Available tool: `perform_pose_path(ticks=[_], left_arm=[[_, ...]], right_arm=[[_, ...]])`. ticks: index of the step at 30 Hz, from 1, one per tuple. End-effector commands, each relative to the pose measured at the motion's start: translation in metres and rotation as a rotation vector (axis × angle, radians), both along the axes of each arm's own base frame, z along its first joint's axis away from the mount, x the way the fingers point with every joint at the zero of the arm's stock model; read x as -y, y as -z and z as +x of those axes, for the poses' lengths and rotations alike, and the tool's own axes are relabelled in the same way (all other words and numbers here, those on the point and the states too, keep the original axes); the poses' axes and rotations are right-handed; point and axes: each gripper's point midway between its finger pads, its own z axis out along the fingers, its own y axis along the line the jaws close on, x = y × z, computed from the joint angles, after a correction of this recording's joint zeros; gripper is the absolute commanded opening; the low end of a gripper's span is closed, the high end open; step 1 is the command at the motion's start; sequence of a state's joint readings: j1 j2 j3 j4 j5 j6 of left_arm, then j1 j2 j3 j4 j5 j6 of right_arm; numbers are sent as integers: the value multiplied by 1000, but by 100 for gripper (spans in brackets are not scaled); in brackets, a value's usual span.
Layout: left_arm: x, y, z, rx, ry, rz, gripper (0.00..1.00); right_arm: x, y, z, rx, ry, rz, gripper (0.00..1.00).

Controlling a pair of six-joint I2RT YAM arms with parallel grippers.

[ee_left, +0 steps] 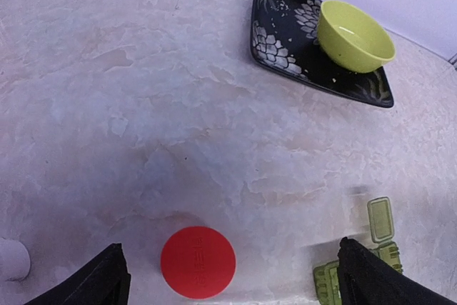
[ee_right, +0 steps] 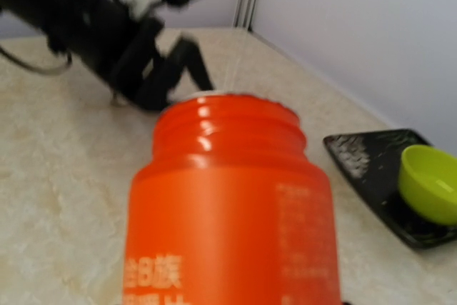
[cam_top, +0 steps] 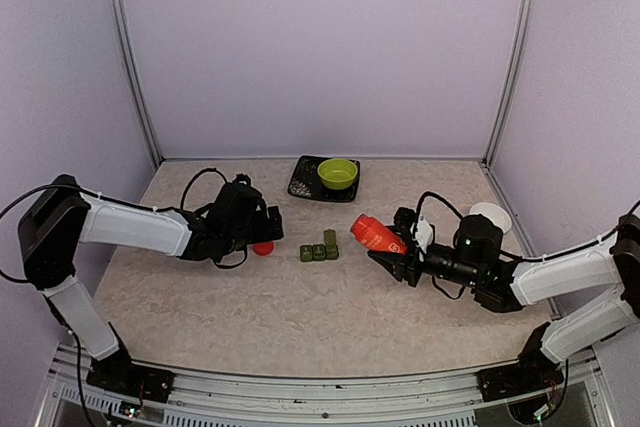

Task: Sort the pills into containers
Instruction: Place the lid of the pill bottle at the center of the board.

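Observation:
The containers (cam_top: pixel 319 251) are three small dark green boxes in a row at the table's middle, one lid (ee_left: pixel 380 219) hinged open. In the left wrist view they (ee_left: pixel 327 283) sit by my right finger. My left gripper (cam_top: pixel 265 237) is open, low over the table. A red cap (ee_left: pixel 198 261) lies flat between its fingers (ee_left: pixel 107 283), untouched. My right gripper (cam_top: pixel 392 253) is shut on an uncapped orange pill bottle (cam_top: pixel 376 234), tilted with its mouth toward the containers. The bottle (ee_right: pixel 228 205) fills the right wrist view. No pills show.
A black patterned tray (cam_top: pixel 303 183) with a lime green bowl (cam_top: pixel 338 174) stands at the back middle; both show in the left wrist view, tray (ee_left: pixel 282 51) and bowl (ee_left: pixel 355 35). A white round disc (cam_top: pixel 491 216) lies behind the right arm.

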State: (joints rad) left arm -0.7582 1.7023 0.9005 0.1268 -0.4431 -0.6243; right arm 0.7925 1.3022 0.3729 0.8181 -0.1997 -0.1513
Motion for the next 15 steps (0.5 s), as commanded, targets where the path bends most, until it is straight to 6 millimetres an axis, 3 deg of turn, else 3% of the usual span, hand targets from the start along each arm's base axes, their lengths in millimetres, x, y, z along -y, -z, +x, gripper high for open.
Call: perform_pose_path(ticks=[1,5,15], left_arm=[[5,-13,-17,8,46,-15,99],[7,-26,-28,21,77,-30,99],[4,-29,-51,9,115,-90,99]], right_arm=[[-11,-3,12,-18,-26,10,6],[-18,12,23,-57,-24,-31,6],[-30,45,37,-162,-33,-106,6]])
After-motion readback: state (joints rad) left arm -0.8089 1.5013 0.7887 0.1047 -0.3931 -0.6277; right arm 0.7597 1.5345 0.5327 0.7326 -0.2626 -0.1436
